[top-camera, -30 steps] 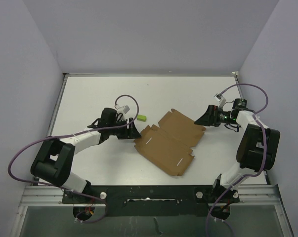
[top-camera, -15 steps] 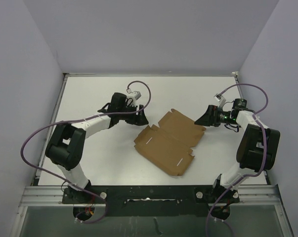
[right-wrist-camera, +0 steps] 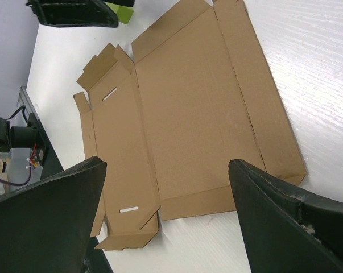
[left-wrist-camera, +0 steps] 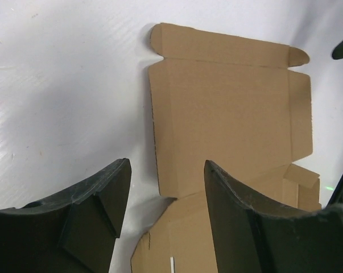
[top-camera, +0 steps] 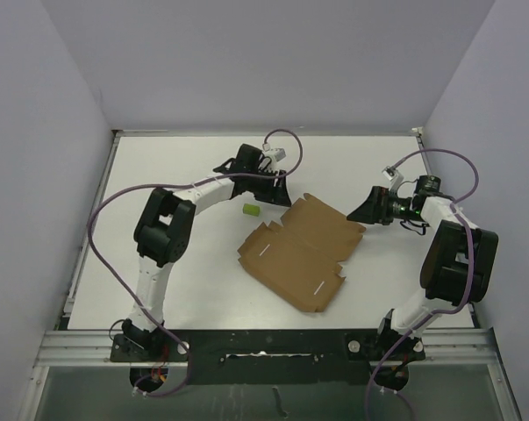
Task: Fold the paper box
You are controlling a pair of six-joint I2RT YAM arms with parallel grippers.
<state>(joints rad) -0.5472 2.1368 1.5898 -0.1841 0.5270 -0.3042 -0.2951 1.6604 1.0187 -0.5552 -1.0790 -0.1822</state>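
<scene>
The paper box lies flat and unfolded on the white table, a brown cardboard sheet with creased flaps and notched tabs. My left gripper hovers just beyond the box's far left corner, open and empty. In the left wrist view the paper box stretches ahead of the left gripper, whose dark fingers frame its near edge. My right gripper stands wide open by the box's far right corner. In the right wrist view the paper box lies beyond the open right gripper, apart from it.
A small yellow-green object rests on the table left of the box, just below the left gripper, and shows again as the yellow-green object. Grey walls enclose the table on three sides. The arm bases sit along the near rail.
The left arm has swung from the box's left side up and to the right, to its far corner, uncovering the yellow-green object. The right arm and the box have not moved.
</scene>
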